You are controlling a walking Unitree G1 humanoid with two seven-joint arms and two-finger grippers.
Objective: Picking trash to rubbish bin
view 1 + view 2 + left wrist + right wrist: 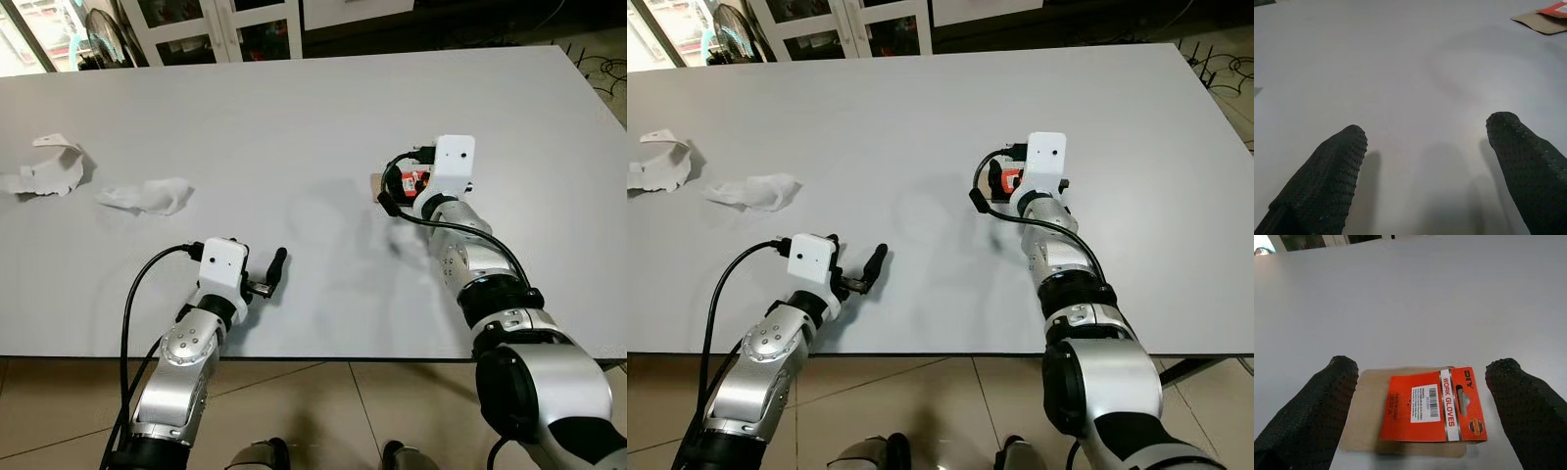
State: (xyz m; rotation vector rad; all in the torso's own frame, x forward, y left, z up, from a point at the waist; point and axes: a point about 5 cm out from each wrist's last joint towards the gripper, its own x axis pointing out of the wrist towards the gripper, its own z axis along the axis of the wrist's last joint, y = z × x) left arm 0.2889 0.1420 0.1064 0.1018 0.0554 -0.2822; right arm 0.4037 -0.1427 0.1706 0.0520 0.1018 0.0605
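White desk [294, 127] is stretching out before me, with white cabinets behind it. I am holding the right claw [1422, 396], fingers apart, over an orange glove card [1432, 404] lying flat on its brown backing. Being light, thin and stiff, it probably needs pinching by one edge. I am resting the left claw [1425, 166], also spread, above bare desk. Crumpled tissues [147, 196] are lying well off to the left.

An office-like room or a workroom.
A wide white table [294, 127] is standing before white glass-door cabinets [211, 24] and a black fan [106, 39].
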